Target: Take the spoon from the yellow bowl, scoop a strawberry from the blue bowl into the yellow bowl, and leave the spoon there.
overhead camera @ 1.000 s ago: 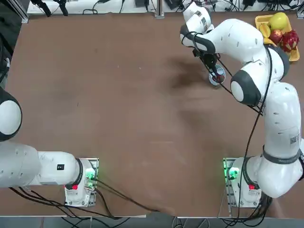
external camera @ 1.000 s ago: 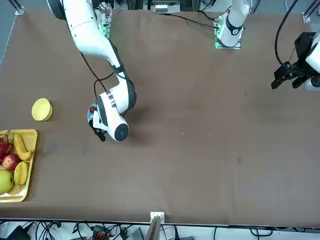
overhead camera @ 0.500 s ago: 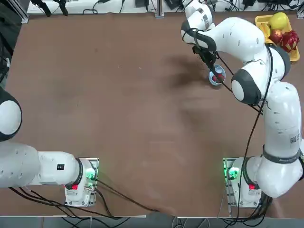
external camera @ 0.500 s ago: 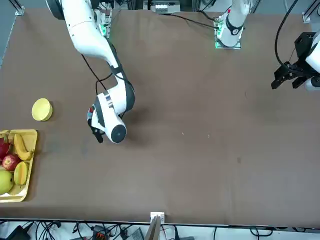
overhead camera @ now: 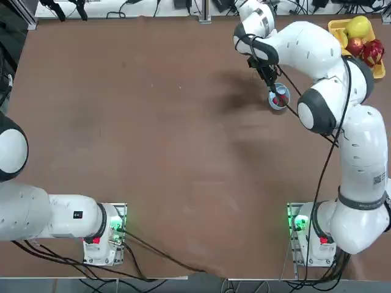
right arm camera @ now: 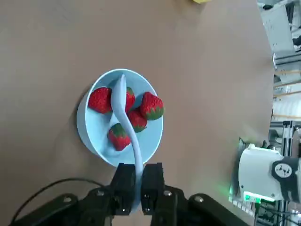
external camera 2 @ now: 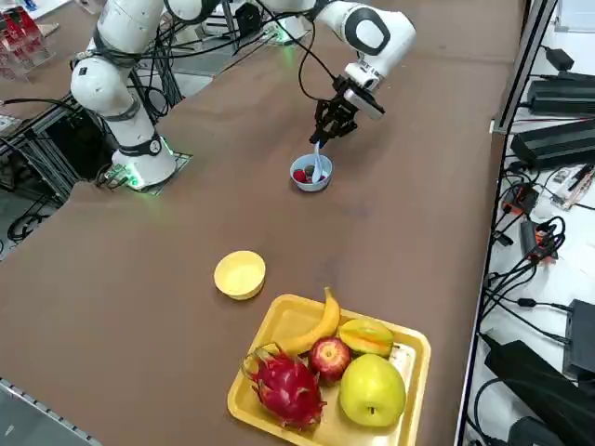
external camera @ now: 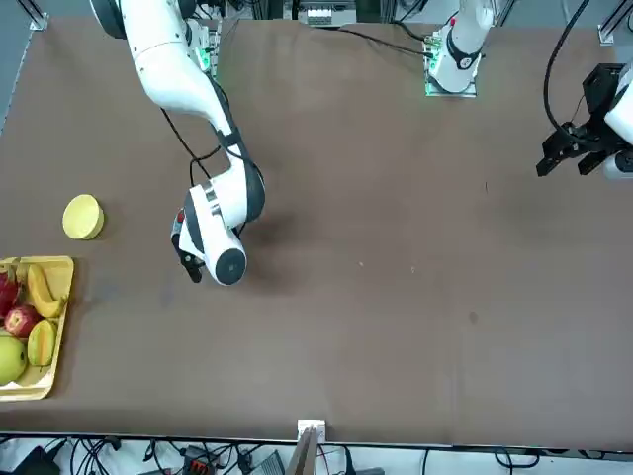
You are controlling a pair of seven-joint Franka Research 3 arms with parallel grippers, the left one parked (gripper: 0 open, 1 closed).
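Observation:
The blue bowl (right arm camera: 95, 131) holds several red strawberries (right arm camera: 151, 106). The pale spoon (right arm camera: 126, 123) lies across them, its scoop end near one rim. My right gripper (right arm camera: 138, 182) hangs just above the bowl's edge, shut on the spoon's handle. In the right side view the gripper (external camera 2: 325, 132) holds the spoon (external camera 2: 317, 166) tilted down into the blue bowl (external camera 2: 310, 176). The top view shows the blue bowl (overhead camera: 278, 99) just beside the wrist. The yellow bowl (external camera 2: 240, 275) stands empty a short way off, also in the front view as the yellow bowl (external camera: 83, 217).
A rectangular yellow fruit tray (external camera 2: 279, 321) with banana, apples and a dragon fruit sits past the yellow bowl, near the table's corner. Cables and equipment line the table edge (external camera 2: 493, 121) on the right side.
The right wrist has shifted a little away from the robot's base, uncovering more of the blue bowl in the top view. The spoon stays gripped.

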